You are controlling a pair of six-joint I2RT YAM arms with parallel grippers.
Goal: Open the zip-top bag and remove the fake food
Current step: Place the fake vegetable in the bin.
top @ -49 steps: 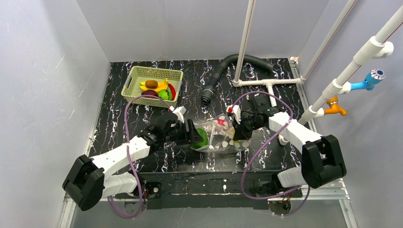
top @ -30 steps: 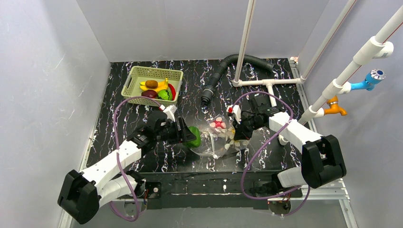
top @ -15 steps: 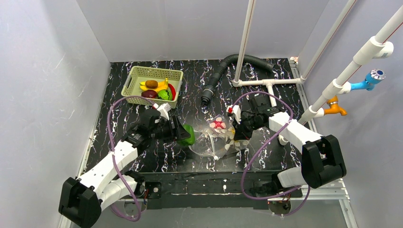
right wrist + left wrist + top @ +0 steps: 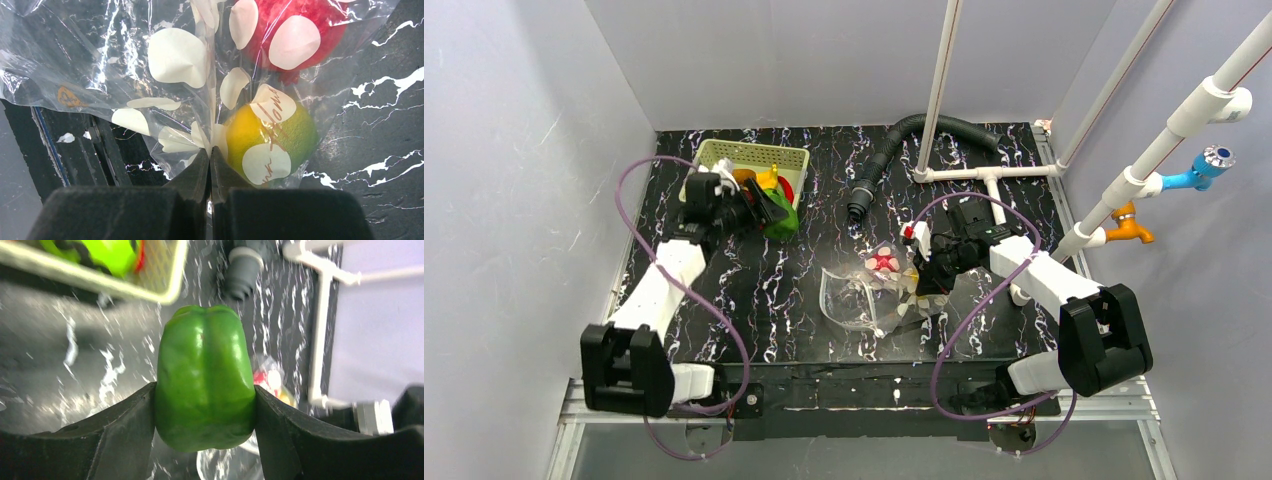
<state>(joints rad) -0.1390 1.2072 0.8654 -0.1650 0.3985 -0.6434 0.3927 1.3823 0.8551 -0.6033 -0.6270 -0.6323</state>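
Carrying the gripped green pepper (image 4: 204, 375), the left claw (image 4: 767, 212) has reached the basket (image 4: 754, 152) at the table's far-left corner. The right claw (image 4: 210, 157) pinches the zip-top bag (image 4: 852, 300) shut-jawed; fake food (image 4: 270, 140) remains inside.

Green pepper (image 4: 782, 220) from beside the zip-top bag (image 4: 849, 300) over to the basket (image 4: 746, 149), left arm (image 4: 664, 282) with it.

arms (image 4: 659, 285): white links, black joints | cables (image 4: 617, 188): purple | fingers (image 4: 125, 430): black
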